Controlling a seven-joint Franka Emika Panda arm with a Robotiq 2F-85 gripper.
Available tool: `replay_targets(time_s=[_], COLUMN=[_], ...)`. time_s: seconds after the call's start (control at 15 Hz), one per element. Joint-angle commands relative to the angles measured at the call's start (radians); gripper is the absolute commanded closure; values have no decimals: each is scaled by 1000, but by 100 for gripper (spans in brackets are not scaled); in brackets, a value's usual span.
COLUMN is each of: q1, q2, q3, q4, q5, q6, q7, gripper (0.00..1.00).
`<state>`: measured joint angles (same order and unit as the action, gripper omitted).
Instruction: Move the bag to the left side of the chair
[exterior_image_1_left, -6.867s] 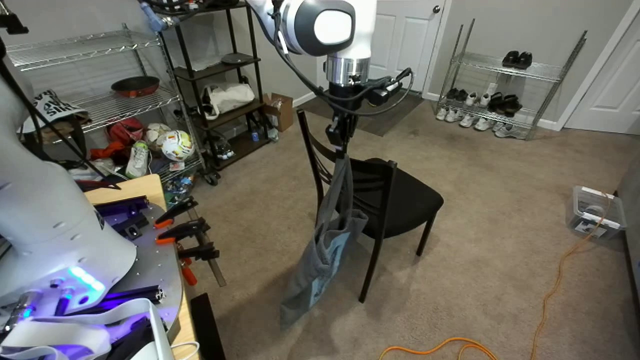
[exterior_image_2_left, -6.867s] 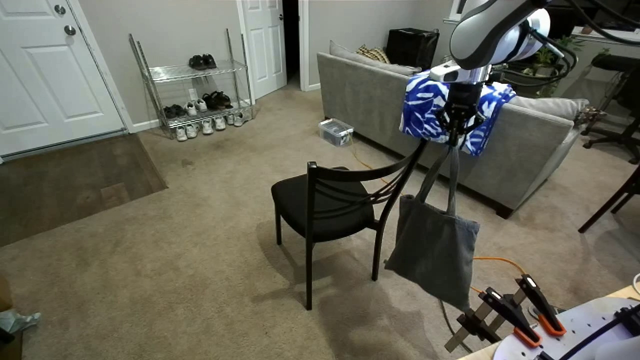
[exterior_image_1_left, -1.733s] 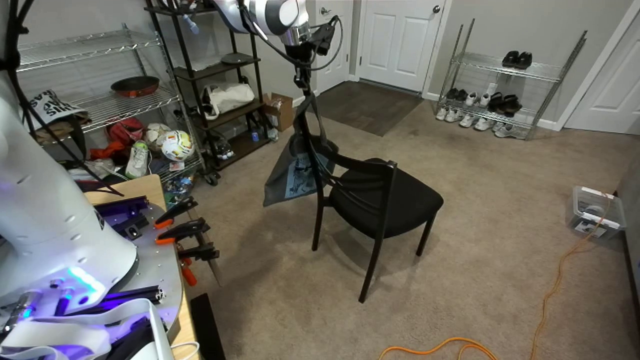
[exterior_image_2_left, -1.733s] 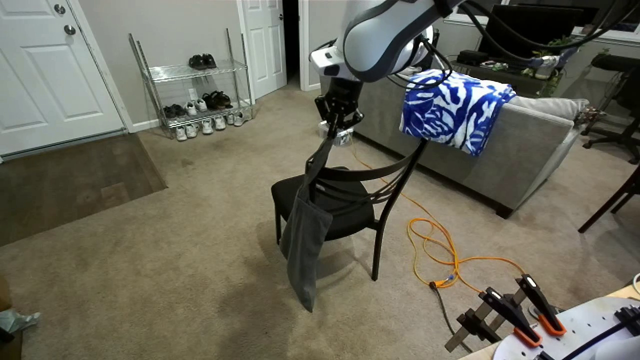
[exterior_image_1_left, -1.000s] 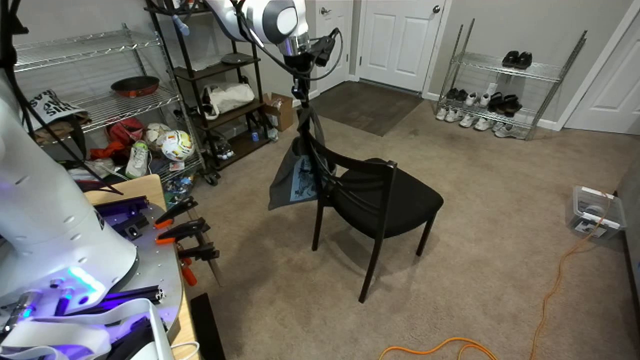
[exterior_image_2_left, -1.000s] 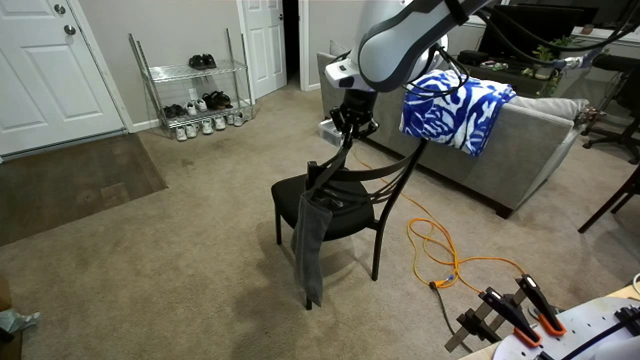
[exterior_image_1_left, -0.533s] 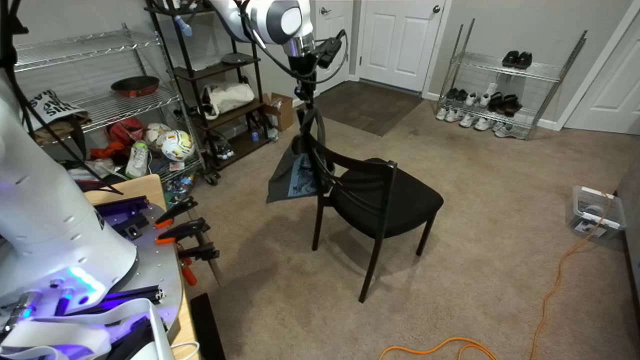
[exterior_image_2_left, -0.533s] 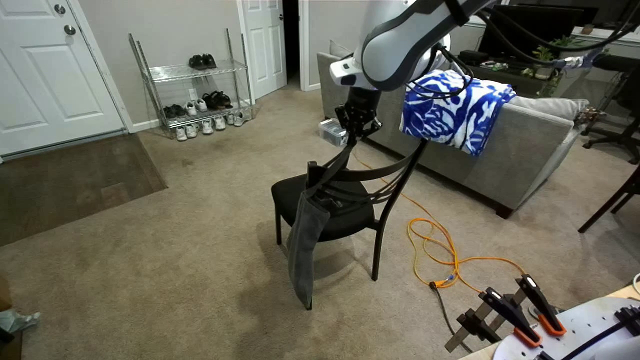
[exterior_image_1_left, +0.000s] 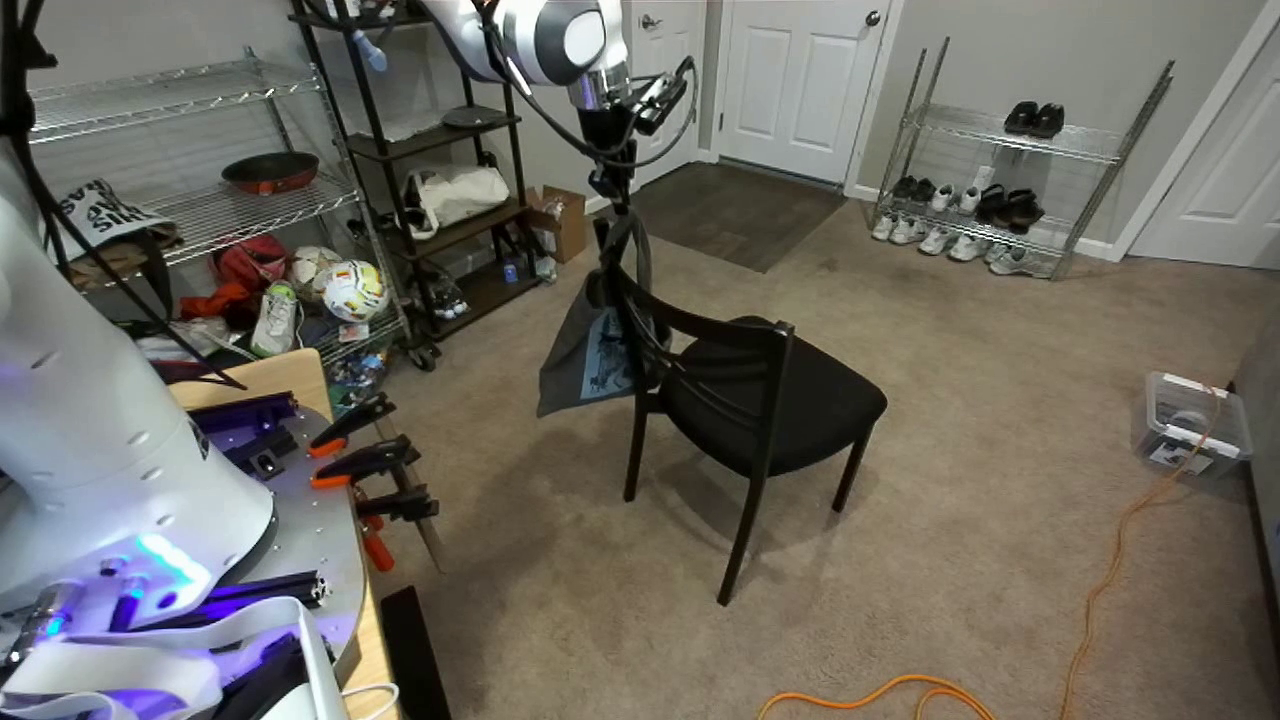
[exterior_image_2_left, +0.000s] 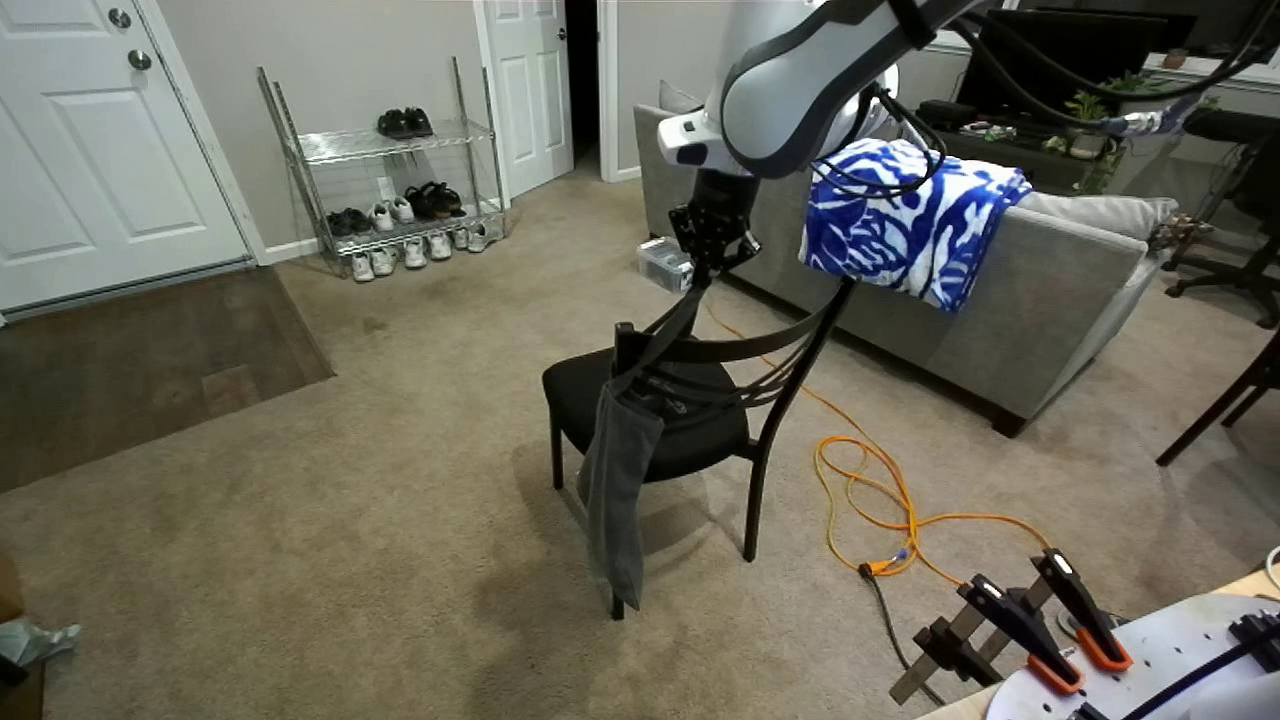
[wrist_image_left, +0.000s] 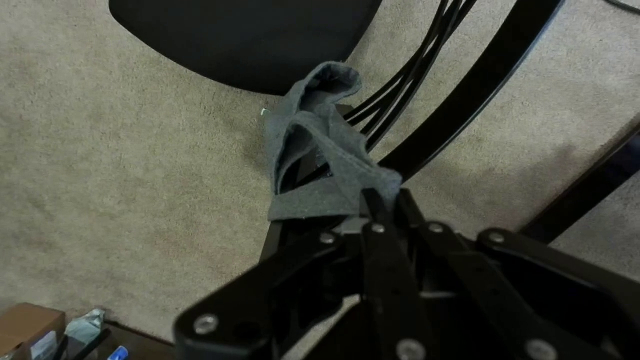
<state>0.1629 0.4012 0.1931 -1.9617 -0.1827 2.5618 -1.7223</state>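
The blue-grey bag (exterior_image_1_left: 590, 350) hangs at one back post of the black chair (exterior_image_1_left: 800, 400); its pale print faces that camera. In an exterior view the bag (exterior_image_2_left: 612, 500) hangs at the left post of the chair (exterior_image_2_left: 578, 390), bottom above the floor. One handle strap crosses in front of the top rail; the other seems to pass behind the post. My gripper (exterior_image_2_left: 703, 277), also in an exterior view (exterior_image_1_left: 620, 205), is just above the backrest, shut on the handles. In the wrist view the fingertips (wrist_image_left: 387, 200) pinch the bag's straps (wrist_image_left: 345, 160) by the chair's backrest.
A table with clamps (exterior_image_1_left: 375, 460) stands beside the robot base. A dark shelf (exterior_image_1_left: 440, 145) and wire rack (exterior_image_1_left: 220, 200) stand behind the bag. A grey sofa (exterior_image_2_left: 740, 220) and an orange cord (exterior_image_2_left: 900, 500) lie past the chair's other side.
Since several seconds ago my gripper has carried the bag across the backrest to the left post, straps around the post. In the last second the bag only sways slightly.
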Motion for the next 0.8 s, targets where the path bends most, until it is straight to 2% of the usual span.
replay_targets(time_s=[0.0,0.4,0.73], q1=[3,32,54], q2=[-14,78,127], q3=[-12,-18,5], q4=[-23,130,211], q5=[-50,-52,-53], q6=[22,-79,-112], q7=[49,179,174], gripper=[98,98,98])
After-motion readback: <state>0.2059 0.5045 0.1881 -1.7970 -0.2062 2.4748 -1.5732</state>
